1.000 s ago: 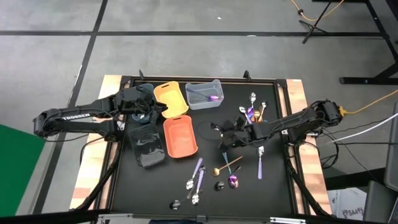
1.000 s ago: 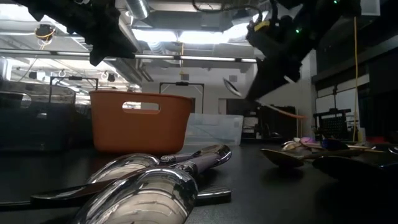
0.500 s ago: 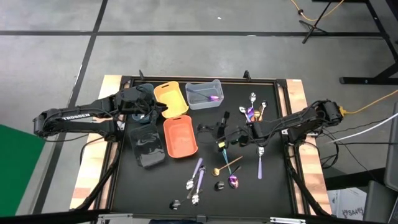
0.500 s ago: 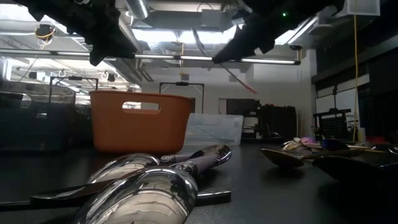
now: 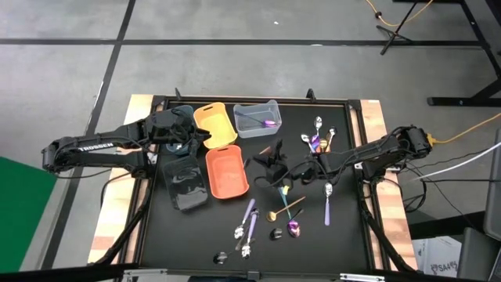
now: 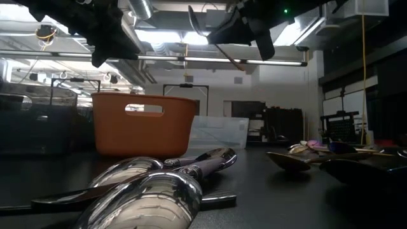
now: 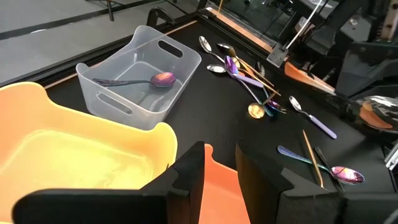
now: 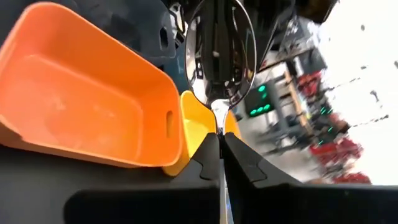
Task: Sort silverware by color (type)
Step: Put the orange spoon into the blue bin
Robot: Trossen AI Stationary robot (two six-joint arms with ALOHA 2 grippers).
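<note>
My black counter (image 5: 196, 235) carries five bins (image 5: 227, 171) on its left and scattered silverware (image 5: 249, 218) to their right.

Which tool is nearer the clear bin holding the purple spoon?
Right. The right tool, shut on a spoon, hangs just in front of the clear bin. The left tool sits farther off, beyond the yellow bin.

A shiny spoon (image 8: 219, 53) stands pinched by its handle above the table's middle, bowl up. One purple spoon (image 5: 268, 123) lies in the far clear bin. A mixed cluster (image 5: 319, 139) lies far right; more pieces (image 5: 249, 223) lie scattered near the table's near edge.
</note>
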